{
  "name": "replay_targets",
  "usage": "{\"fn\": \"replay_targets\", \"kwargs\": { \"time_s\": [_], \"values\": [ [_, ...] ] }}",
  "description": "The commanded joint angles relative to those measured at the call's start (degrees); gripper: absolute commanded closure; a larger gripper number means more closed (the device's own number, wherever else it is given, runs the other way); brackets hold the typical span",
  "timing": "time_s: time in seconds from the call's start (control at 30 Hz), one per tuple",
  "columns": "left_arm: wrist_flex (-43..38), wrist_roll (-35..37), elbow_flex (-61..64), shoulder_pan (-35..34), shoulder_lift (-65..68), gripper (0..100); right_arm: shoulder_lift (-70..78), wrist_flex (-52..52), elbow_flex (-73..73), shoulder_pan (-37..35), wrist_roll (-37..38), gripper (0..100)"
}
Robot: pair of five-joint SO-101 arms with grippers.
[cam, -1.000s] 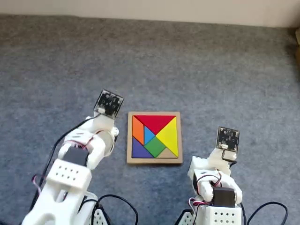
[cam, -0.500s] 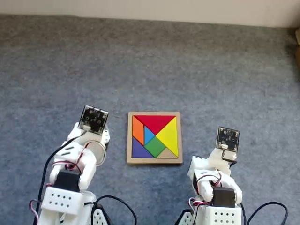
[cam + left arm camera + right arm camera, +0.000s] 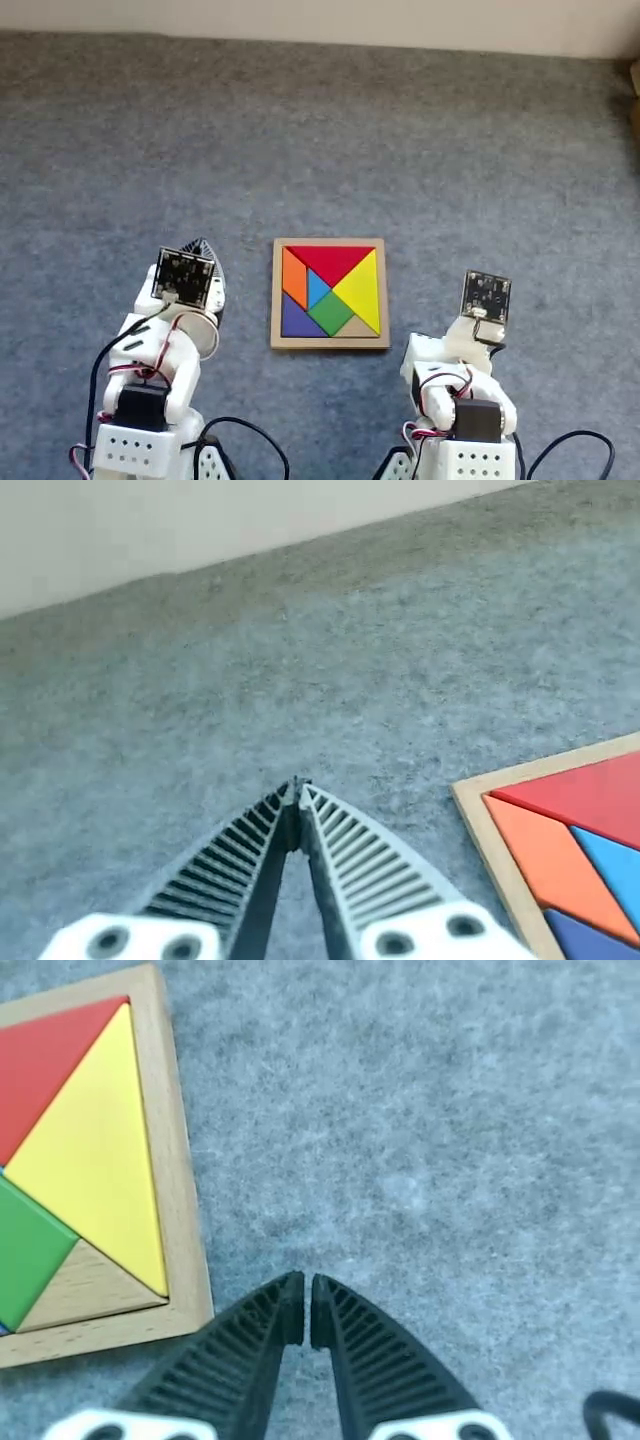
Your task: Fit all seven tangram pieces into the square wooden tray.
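Left jaws were closed on nothing, well off the tray's (image 3: 277, 300) left edge; right jaws, likewise closed and empty, sat off its near right corner. Neither touched the tray, which lay flat on the grey carpet (image 3: 450, 150) with coloured pieces (image 3: 330, 262) filling it. A tan triangle (image 3: 85, 1290) in that near right corner was probably the seventh piece, though it might have been bare floor. I judged the fitting finished; the next move called only for checking that corner.

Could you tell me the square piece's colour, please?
The square piece is green, clearest in the high view.
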Motion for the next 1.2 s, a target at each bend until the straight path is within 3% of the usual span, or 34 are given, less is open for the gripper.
{"fn": "replay_targets", "kwargs": {
  "time_s": [0.0,0.23,0.73,1.17],
  "values": [
    [-0.62,-4.75,1.19,-0.31,-1.71,100,-1.27,0.48,7.78,0.13,0.35,96.5],
    [1.58,-9.58,1.19,-0.40,-1.45,100,-1.27,0.48,7.78,0.13,0.35,96.5],
    [33.76,-9.49,1.19,-0.40,-1.54,100,-1.19,0.48,7.78,0.13,0.35,96.5],
    [37.45,-9.49,1.19,-0.31,-1.54,100,-0.75,0.48,7.52,0.40,0.35,96.5]
  ]
}}
